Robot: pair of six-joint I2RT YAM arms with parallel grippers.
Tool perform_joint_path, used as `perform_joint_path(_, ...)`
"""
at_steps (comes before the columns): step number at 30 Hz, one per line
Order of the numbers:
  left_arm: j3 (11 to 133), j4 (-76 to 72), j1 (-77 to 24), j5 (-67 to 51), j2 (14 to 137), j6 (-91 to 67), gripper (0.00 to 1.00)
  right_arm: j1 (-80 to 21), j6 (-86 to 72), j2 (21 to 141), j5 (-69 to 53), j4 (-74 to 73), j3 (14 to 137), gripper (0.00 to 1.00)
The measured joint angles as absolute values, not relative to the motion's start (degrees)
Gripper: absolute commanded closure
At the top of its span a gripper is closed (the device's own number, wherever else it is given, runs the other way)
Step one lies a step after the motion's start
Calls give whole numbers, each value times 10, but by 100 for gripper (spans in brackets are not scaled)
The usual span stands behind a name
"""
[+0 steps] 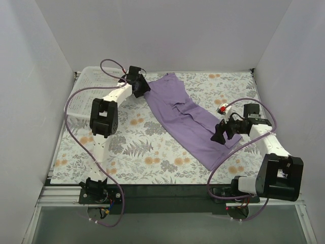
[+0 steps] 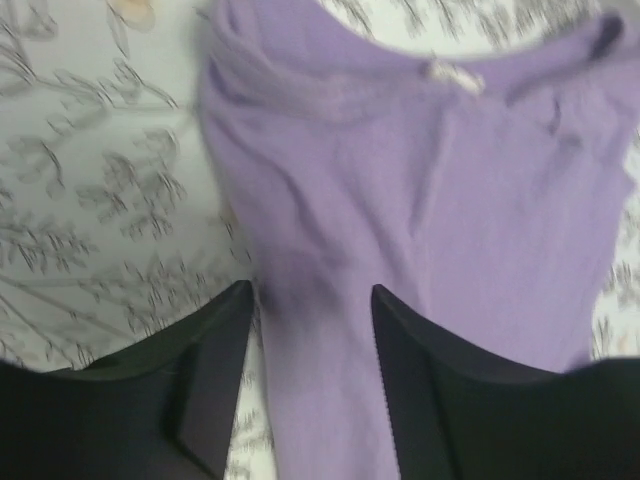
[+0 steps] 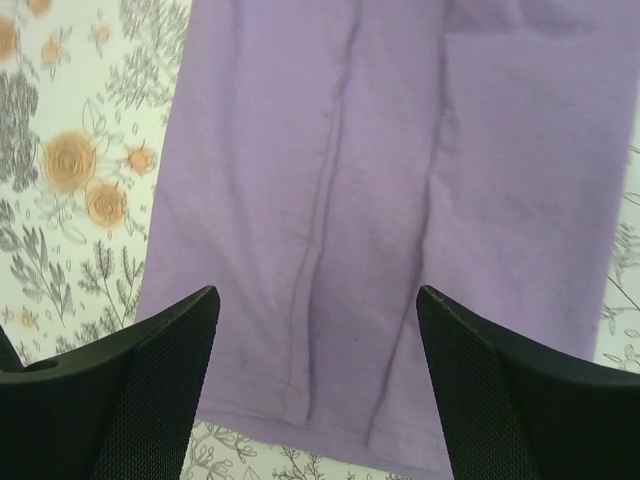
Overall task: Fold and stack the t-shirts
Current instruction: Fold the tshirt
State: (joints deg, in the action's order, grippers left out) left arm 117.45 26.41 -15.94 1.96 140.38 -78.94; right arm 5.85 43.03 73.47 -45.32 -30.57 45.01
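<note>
The lavender t-shirt (image 1: 185,119) lies folded lengthwise as a long strip, running diagonally from the far middle to the near right of the floral table. My left gripper (image 1: 140,87) is open at its far, neck end; the left wrist view shows the shirt (image 2: 420,200) with its white neck label (image 2: 455,76) and a fold of cloth between the open fingers (image 2: 215,370). My right gripper (image 1: 219,133) is open above the near hem end; the right wrist view shows the hem (image 3: 380,200) between wide-spread fingers (image 3: 150,390).
A white mesh basket (image 1: 84,96) stands at the far left, beside the left arm. A small red and white part is mounted on the right arm. White walls close in the table on three sides.
</note>
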Motion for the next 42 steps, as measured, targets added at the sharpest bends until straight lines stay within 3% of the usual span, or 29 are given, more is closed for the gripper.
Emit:
perform_joint_path(3,1091,239,-161,-33,1339,-777,45,-7,467,731,-417,-334,448,14)
perform_joint_path(7,951,182,-163,-102,1192,-766,44,-166,483,689,-333,-345,416,15)
perform_joint_path(13,736,93,-166,-146,874,-757,38,-351,449,667,-199,-342,392,17)
perform_joint_path(18,546,48,-162,-157,604,-759,37,-411,401,720,-93,-322,374,23)
perform_joint_path(23,427,92,-162,-161,456,-775,37,-420,373,742,-44,-305,372,42)
perform_joint_path(27,376,143,-162,-162,377,-795,37,-427,364,745,-49,-299,369,70)
perform_joint_path(33,368,195,-162,-169,293,-813,36,-467,376,748,-81,-308,374,90)
perform_joint_path(38,368,223,-161,-180,270,-819,37,-510,392,779,-149,-341,399,92)
perform_joint_path(41,366,231,-160,-192,267,-821,36,-532,401,831,-190,-369,444,85)
perform_joint_path(42,365,232,-160,-197,267,-821,36,-538,404,853,-204,-378,465,73)
